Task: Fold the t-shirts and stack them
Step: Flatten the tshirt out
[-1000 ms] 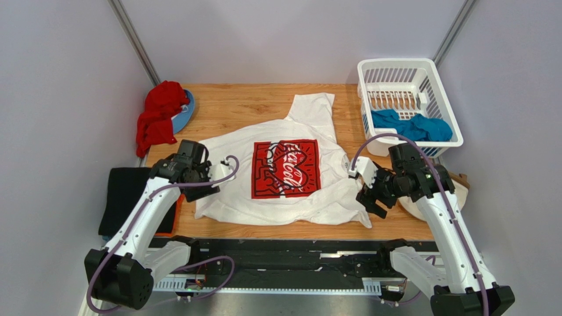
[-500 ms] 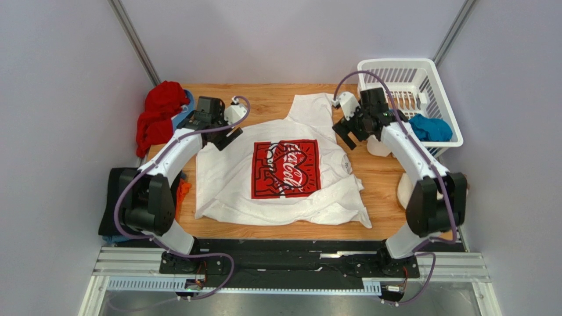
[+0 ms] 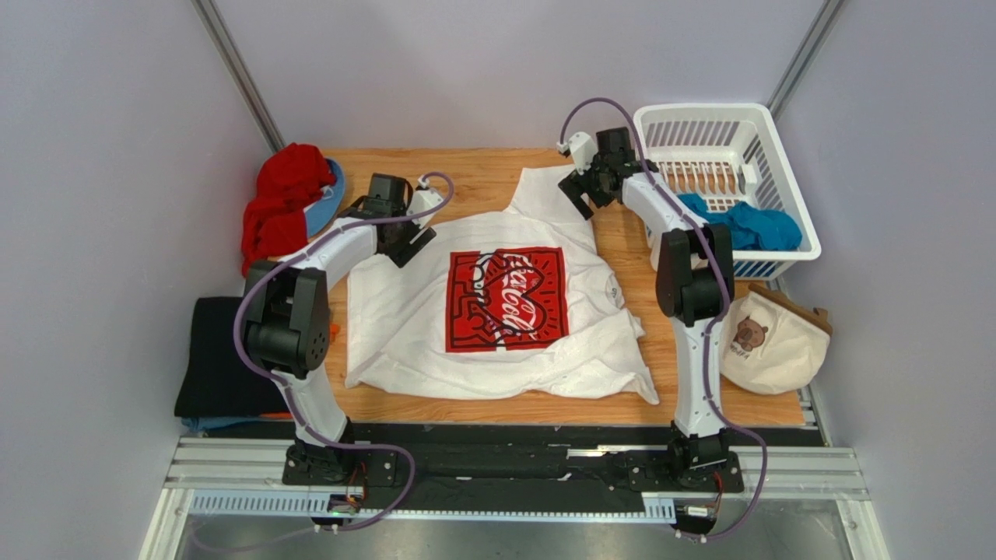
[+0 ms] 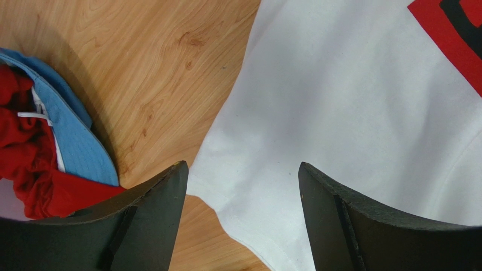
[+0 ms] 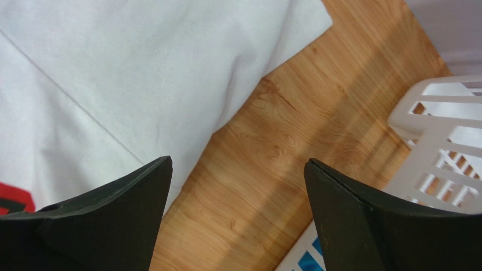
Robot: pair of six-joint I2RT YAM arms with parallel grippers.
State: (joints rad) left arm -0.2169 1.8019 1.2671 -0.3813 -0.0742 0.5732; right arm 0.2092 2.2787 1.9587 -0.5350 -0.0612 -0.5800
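- The white shirt (image 3: 503,315) is being shown print up, spread across the middle of the bench (image 3: 468,173).
- The left claw (image 3: 407,243) is being held wide apart over the shirt's far left edge, and nothing is being gripped.
- The right claw (image 3: 579,194) is likewise being held wide and empty over the shirt's far flap, just beside the basket (image 3: 655,123).
- Only in the top view are a black shirt (image 3: 222,356) off the bench's left side and a bag (image 3: 777,344) being shown.
- Only in the wrist views is the detail between the fingers being shown. On the left it is the shirt's hem on bare wood, with red cloth (image 4: 22,169) nearby. On the right it is the flap's corner and the basket wall.
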